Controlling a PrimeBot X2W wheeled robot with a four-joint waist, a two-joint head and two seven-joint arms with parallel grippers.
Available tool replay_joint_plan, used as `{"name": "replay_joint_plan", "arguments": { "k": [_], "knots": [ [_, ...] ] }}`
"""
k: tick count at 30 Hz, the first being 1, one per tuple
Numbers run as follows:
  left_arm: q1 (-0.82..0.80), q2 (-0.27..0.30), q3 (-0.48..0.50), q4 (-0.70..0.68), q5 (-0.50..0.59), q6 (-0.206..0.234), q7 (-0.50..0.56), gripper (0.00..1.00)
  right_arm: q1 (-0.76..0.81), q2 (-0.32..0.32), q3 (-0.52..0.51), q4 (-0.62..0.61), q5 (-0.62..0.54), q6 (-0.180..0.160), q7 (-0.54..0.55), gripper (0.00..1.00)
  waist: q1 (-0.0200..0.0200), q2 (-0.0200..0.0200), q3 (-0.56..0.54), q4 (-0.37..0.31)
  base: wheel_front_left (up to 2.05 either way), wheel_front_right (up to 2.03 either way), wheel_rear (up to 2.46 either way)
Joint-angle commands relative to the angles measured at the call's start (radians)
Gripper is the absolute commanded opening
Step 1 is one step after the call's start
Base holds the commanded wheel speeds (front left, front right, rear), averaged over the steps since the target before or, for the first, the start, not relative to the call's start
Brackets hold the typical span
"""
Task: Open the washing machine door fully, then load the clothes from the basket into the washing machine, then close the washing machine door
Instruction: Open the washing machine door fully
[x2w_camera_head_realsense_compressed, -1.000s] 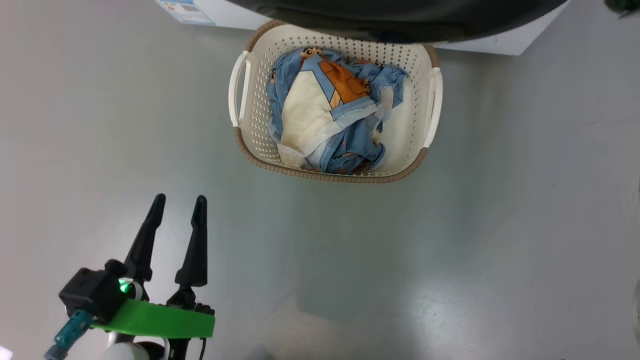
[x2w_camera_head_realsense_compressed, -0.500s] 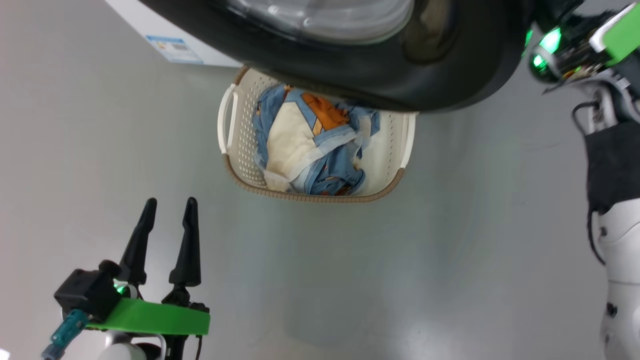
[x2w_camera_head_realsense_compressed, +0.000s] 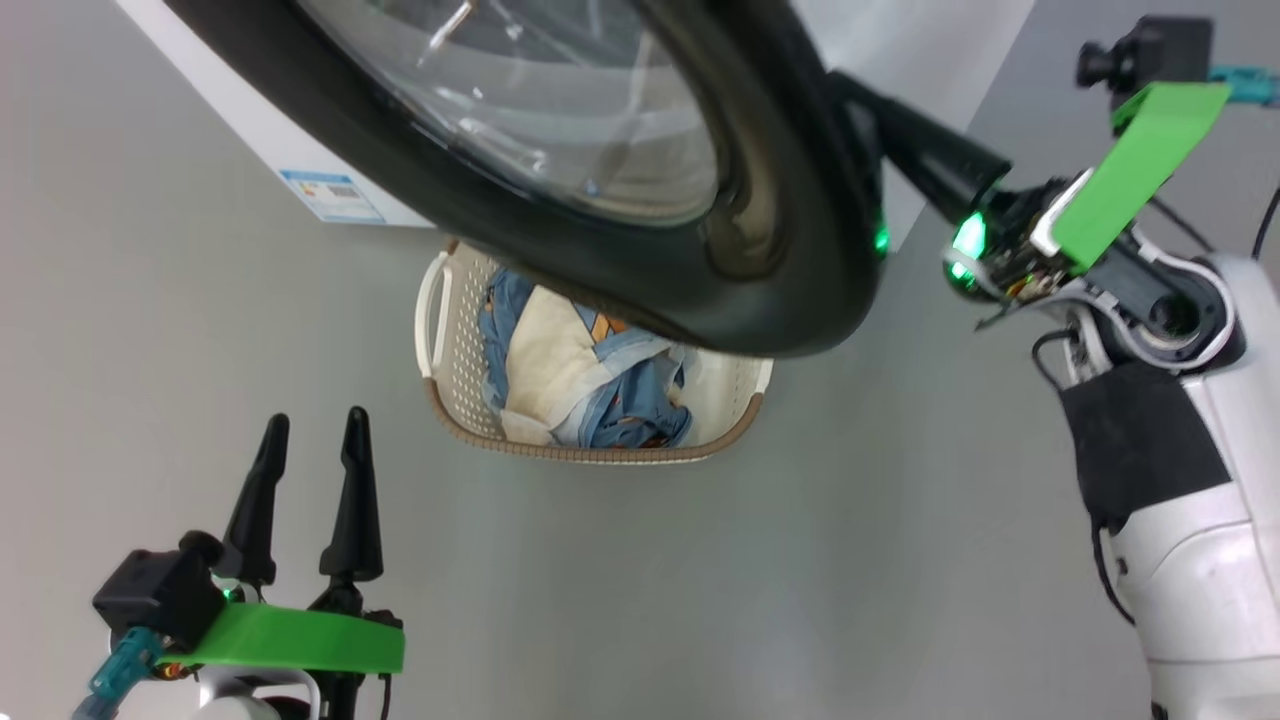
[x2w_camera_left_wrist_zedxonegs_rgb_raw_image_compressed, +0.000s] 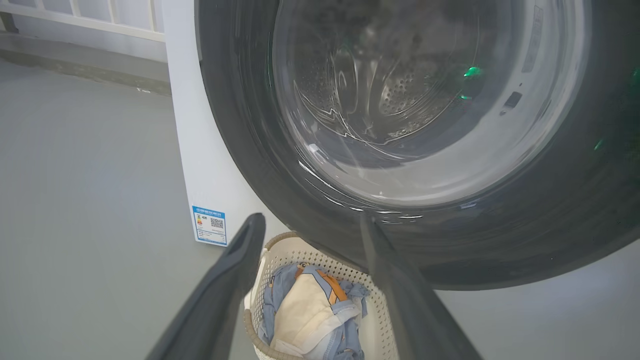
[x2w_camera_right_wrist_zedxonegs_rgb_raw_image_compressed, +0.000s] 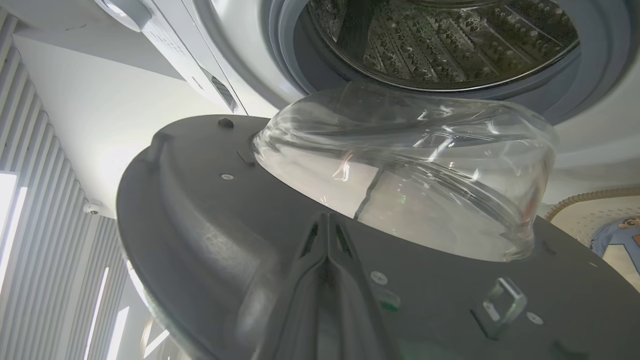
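Note:
The washing machine door (x2w_camera_head_realsense_compressed: 620, 280) stands open, its black rim and glass bulge hanging over the far half of the basket (x2w_camera_head_realsense_compressed: 455, 350). The clothes (x2w_camera_head_realsense_compressed: 560, 385), light blue and cream, lie in that basket on the floor. My right gripper (x2w_camera_head_realsense_compressed: 870, 110) is shut, its fingers reaching behind the door's edge. In the right wrist view its closed fingertips (x2w_camera_right_wrist_zedxonegs_rgb_raw_image_compressed: 327, 220) rest on the door's grey inner face (x2w_camera_right_wrist_zedxonegs_rgb_raw_image_compressed: 200, 210), below the steel drum (x2w_camera_right_wrist_zedxonegs_rgb_raw_image_compressed: 440, 40). My left gripper (x2w_camera_head_realsense_compressed: 315, 425) hangs open and empty at lower left, short of the basket (x2w_camera_left_wrist_zedxonegs_rgb_raw_image_compressed: 320, 257) and clothes (x2w_camera_left_wrist_zedxonegs_rgb_raw_image_compressed: 305, 310).
The washing machine (x2w_camera_head_realsense_compressed: 250, 130) has a white body with a blue label (x2w_camera_head_realsense_compressed: 330, 195) near its lower corner. Grey floor spreads around the basket and in front of me. My right forearm (x2w_camera_head_realsense_compressed: 1190, 560) fills the right edge. A latch loop (x2w_camera_right_wrist_zedxonegs_rgb_raw_image_compressed: 500, 300) sticks out of the door's inner face.
The head view has tilted up, bringing much more of the door and my right arm into it. Left gripper stays open in the same pose.

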Motion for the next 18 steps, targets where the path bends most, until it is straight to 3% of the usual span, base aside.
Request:
{"name": "replay_joint_plan", "arguments": {
  "k": [1,18],
  "knots": [
    [0.011,0.017,0.033,-0.014,-0.01,-0.002,-0.006,1.0,0.031,0.027,0.031,-0.04,0.0,0.002,0.014,0.0,0.0,0.0,-0.029,-0.012,0.0,0.0,0.0],
    [0.04,0.017,0.035,-0.001,-0.027,-0.002,-0.006,1.0,0.154,0.08,0.13,-0.065,0.025,0.002,0.108,0.0,0.0,0.0,-0.105,0.008,0.0,0.0,0.0]
  ]
}}
